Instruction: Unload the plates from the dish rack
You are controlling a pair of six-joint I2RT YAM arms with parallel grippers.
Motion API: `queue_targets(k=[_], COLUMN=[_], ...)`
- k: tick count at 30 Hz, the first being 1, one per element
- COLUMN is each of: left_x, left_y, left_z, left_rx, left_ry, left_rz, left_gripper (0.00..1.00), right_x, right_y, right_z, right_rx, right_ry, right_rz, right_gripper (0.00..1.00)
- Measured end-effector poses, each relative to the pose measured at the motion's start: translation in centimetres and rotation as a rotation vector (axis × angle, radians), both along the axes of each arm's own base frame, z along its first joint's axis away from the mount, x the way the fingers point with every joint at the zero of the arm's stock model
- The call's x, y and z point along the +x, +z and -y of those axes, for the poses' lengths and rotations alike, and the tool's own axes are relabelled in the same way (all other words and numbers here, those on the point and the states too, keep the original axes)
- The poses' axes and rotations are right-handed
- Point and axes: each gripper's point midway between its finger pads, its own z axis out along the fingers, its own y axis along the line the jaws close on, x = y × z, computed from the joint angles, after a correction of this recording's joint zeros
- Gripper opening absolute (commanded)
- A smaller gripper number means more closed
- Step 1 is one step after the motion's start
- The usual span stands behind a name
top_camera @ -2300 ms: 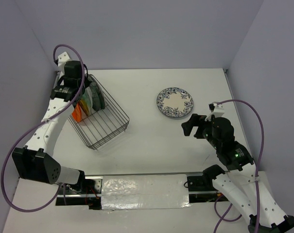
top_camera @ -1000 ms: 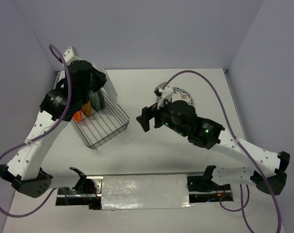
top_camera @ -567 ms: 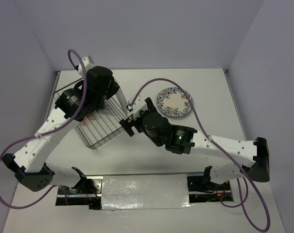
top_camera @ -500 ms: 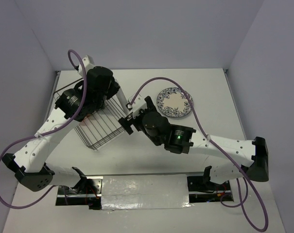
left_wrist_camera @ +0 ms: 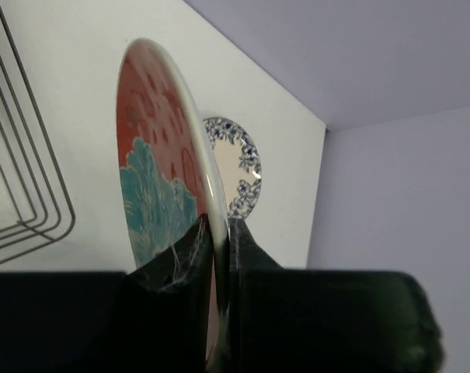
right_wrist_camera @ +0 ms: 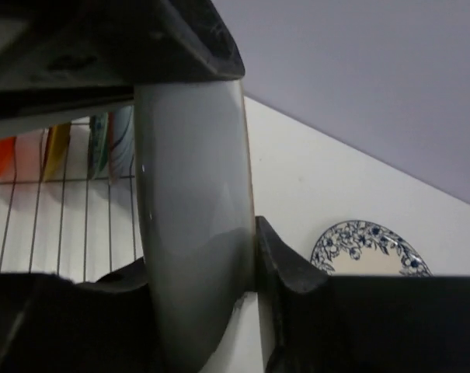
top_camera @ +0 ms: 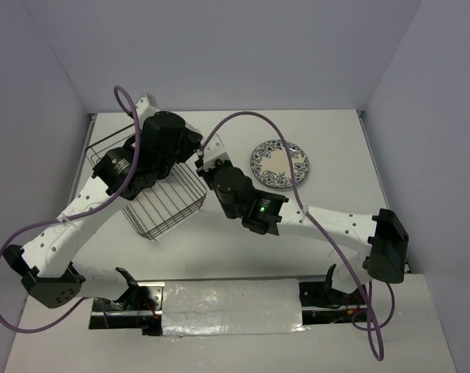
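The red plate with a teal flower stands on edge in the air to the right of the dish rack. My left gripper is shut on its rim. My right gripper is closed on the same plate, whose pale underside fills the right wrist view, while the left gripper's black fingers clamp it from above. From the top, both grippers meet beside the rack and hide the plate. Orange, yellowish and teal-patterned plates stand in the rack.
A blue-floral white plate lies flat on the white table to the right of the grippers. Purple cables loop over both arms. Grey walls close the table at the back and sides.
My left arm lifted the red plate out of the rack and carried it right. My right arm swung left from beside the floral plate, and its jaws closed on the plate's rim.
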Motion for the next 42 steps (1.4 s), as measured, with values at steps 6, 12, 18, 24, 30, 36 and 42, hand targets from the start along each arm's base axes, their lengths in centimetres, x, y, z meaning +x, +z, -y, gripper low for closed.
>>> queue_targets(k=[6, 12, 18, 24, 30, 36, 42], left_x=[0.2, -0.1, -0.1, -0.6, 2.8, 2.4, -0.3], left_y=[-0.3, -1.6, -1.0, 1.1, 8.7, 13.0, 9.0], left_z=[0.1, 1.3, 4.6, 7.6, 2.7, 1.1, 1.0], left_rx=[-0.034, 0.047, 0.085, 0.080, 0.127, 0.183, 0.379], left_ry=[0.019, -0.055, -0.205, -0.348, -0.139, -0.113, -0.309], left_rz=[0.005, -0.013, 0.039, 0.140, 0.353, 0.460, 0.446], left_gripper=[0.00, 0.15, 0.34, 0.53, 0.99, 1.00, 0.99], right_x=[0.8, 0.0, -0.8, -2.1, -0.5, 1.6, 4.7], right_y=[-0.7, -2.1, -2.1, -1.7, -5.4, -9.8, -11.6], right_z=[0.8, 1.9, 4.7, 8.6, 14.5, 20.1, 28.0], right_rx=[-0.059, -0.024, 0.102, 0.277, 0.334, 0.376, 0.634], right_ry=[-0.086, -0.067, -0.007, 0.020, -0.134, -0.273, -0.419], right_rz=[0.063, 0.046, -0.009, -0.047, -0.143, -0.308, -0.449], right_gripper=[0.00, 0.00, 0.00, 0.00, 0.00, 0.00, 0.00])
